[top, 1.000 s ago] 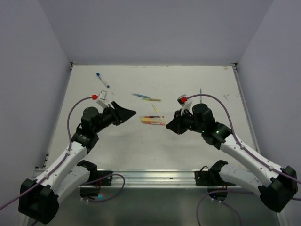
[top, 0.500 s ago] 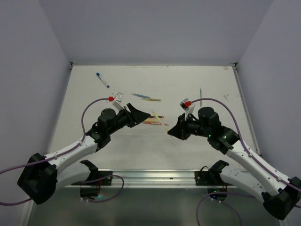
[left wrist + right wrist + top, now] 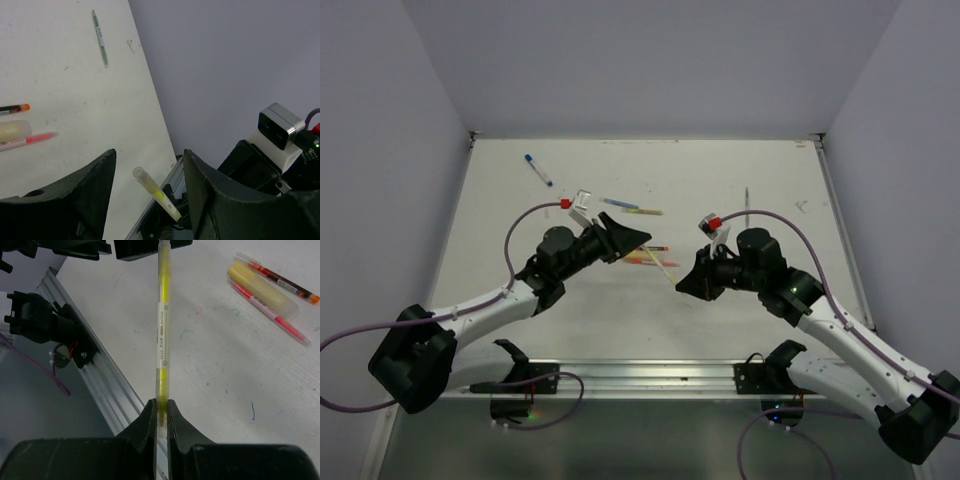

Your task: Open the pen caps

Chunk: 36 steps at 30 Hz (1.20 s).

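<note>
Two grippers meet over the white table (image 3: pixel 570 310), with one slim yellow plastic highlighter pen (image 3: pixel 161 325) bridging them. The right gripper (image 3: pixel 160 407) has its black fingers pressed together on the pen's near end and holds it off the table, pointing at the other arm. The left gripper (image 3: pixel 148 160) stands spread. The pen's short pale translucent cap (image 3: pixel 140 175) sits in the gap between its two fingers and touches neither.

The main risk, as I judge it, is an off-centre close. The cap lies nearer one finger, so that finger would strike first and lever the pen about the right gripper's narrow pinch. The pen would then twist or slip out. A close too far down the barrel would grab the body instead of the cap, and the pull would separate nothing.

The left wrist view alone shows the clear space on both sides of the cap. The right wrist view alone shows the pinch itself and the printed barrel, though the left fingers are cropped at its top edge. It also shows a chunky pale yellow highlighter (image 3: pixel 260 290), an orange-tipped pen (image 3: pixel 280 282) and a pink pen (image 3: pixel 270 312) lying together on the table. Only the top view shows a blue-and-white pen (image 3: pixel 538 169) well apart, near the far left corner.
</note>
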Motion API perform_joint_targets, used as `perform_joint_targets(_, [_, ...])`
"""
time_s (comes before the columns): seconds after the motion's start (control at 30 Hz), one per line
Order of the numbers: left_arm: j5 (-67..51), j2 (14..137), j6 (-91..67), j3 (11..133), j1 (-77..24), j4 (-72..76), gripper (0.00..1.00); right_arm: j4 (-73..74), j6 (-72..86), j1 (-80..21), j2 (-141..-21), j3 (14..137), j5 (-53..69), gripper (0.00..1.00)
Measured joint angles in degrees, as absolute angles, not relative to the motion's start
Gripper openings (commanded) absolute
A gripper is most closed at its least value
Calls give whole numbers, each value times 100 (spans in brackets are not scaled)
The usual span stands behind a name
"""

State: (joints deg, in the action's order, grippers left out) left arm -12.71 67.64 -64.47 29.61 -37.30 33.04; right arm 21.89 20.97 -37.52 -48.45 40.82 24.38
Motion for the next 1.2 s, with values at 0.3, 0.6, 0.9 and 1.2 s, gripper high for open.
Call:
perform_joint_targets(0.3, [-1308,7159,-6565,3044,-3798,3640,49,2106,2095,-3760,-4932,4077,2502,0])
perform_joint_targets(0.6, [-1326,7201,-6657,3046,-3839,3760,34,1929,2093,-3760,-5019,3990,2477,0])
perform_joint_targets(0.9, [-1339,7205,-6702,3046,-3839,3798,11,1732,2102,-3785,-5026,3983,2351,0])
perform_joint_targets(1.2, [-1417,7247,-6836,3085,-3846,3933,0,1649,2051,-3787,-5240,3986,2353,32])
